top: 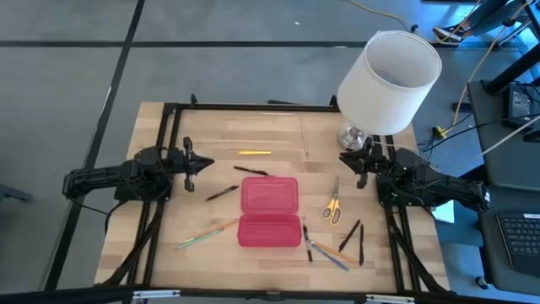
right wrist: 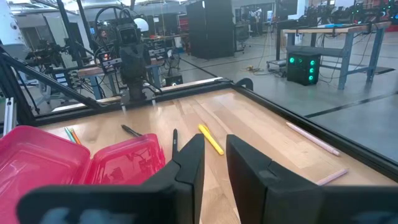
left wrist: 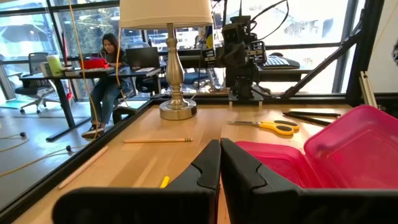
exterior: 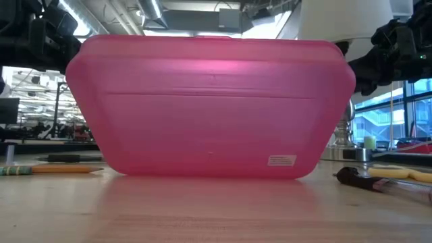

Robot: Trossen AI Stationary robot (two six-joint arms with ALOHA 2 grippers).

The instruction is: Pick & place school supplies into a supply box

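Starting from scratch: my left hand point(top: 207, 162) is clenched on nothing, my right hand point(top: 345, 158) slightly parted, empty. The supply box point(top: 270, 211) lies open between them; I'd grab the scissors point(top: 332, 205) just below-inward of my right hand first.

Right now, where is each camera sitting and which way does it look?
High view: above the table, looking down; both arms show.
Low view: at tabletop height, facing the pink supply box up close.
Left wrist view: behind the shut left pincer, facing the lamp.
Right wrist view: behind the slightly parted right pincer, facing the left arm.
All views share the box.
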